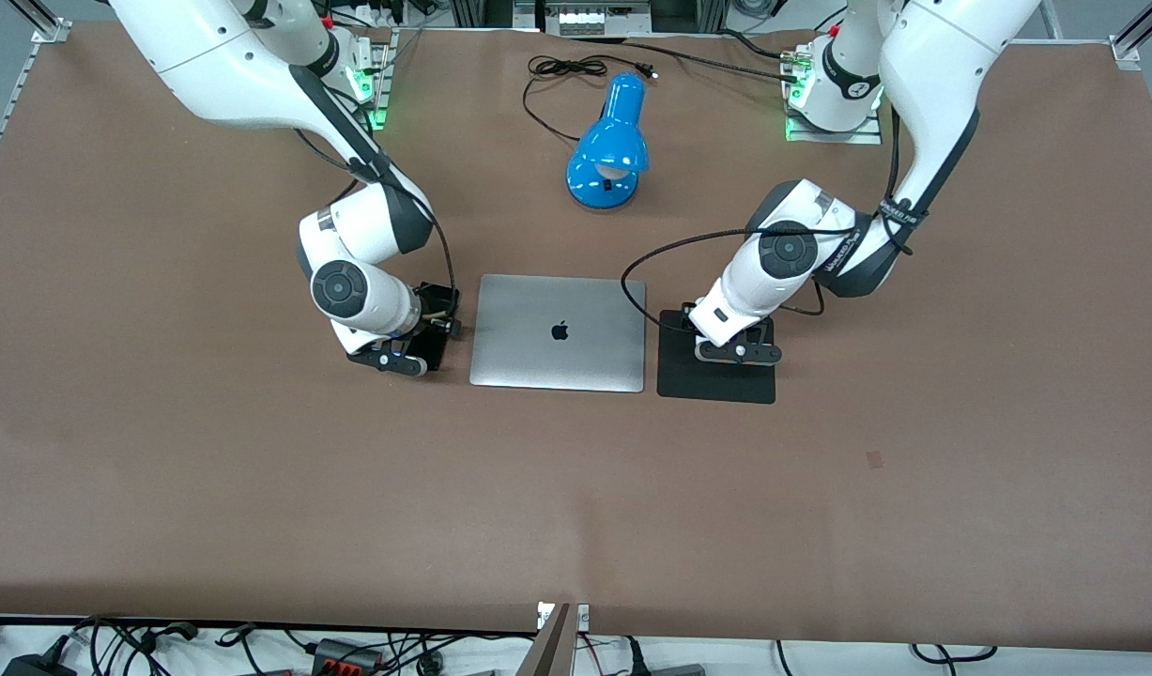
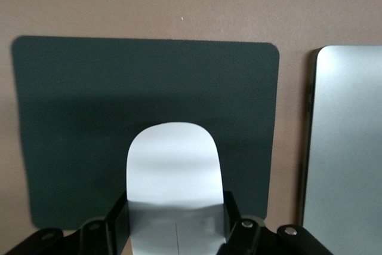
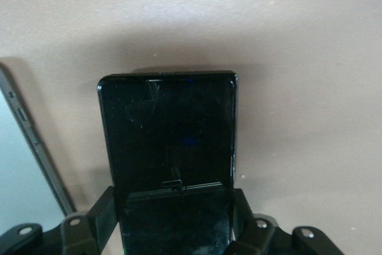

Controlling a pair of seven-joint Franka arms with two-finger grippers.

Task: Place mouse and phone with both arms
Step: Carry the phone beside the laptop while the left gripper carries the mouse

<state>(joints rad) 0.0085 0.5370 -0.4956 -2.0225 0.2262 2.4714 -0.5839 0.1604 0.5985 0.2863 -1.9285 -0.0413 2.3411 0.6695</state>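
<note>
mouse pad [image 1: 716,376] under left gripper [image 1: 737,351], mouse [image 2: 174,171]; right gripper [image 1: 402,361], phone [image 3: 168,141].

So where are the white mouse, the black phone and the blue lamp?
glossy white oval mouse [image 2: 173,165], left wrist view, top shell.
slim black glossy phone [image 3: 167,129], right wrist view, screen.
blue metal desk lamp [image 1: 615,141], front view, shade.

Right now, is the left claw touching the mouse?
Touching. In the left wrist view the left claw has its fingers pressed against both sides of the mouse.

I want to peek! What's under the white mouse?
A black mouse pad lies under the mouse. The left end effector grips the mouse, hiding the pad beneath.
</note>
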